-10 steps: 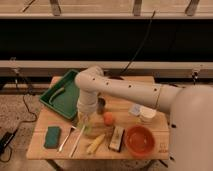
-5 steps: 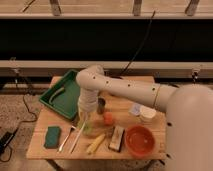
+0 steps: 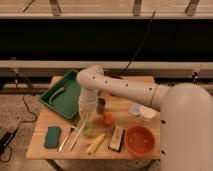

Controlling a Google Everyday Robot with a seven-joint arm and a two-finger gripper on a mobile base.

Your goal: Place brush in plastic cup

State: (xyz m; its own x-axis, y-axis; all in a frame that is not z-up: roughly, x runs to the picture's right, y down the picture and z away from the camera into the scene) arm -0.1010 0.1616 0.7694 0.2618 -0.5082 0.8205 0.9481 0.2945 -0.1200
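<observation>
The plastic cup (image 3: 89,128) is a small translucent light-green tumbler standing upright near the table's front, left of the orange ball (image 3: 108,118). The brush (image 3: 77,136) is a long thin whitish stick. It is held slanted in my gripper above the table with its upper end close by the cup's left side. My gripper (image 3: 86,116) hangs from the white arm, pointing straight down just above the cup. The wrist hides the cup's rim.
A green tray (image 3: 71,102) at the back left holds a grey curved utensil (image 3: 59,93). A dark metal cup (image 3: 101,105), white cup (image 3: 146,114), red bowl (image 3: 140,141), green sponge (image 3: 52,136), tan-handled utensil (image 3: 65,139), yellow item (image 3: 96,143) and dark block (image 3: 116,137) stand around.
The arm has hardly moved. The wrist has sunk slightly over the cup. The objects on the table lie as before.
</observation>
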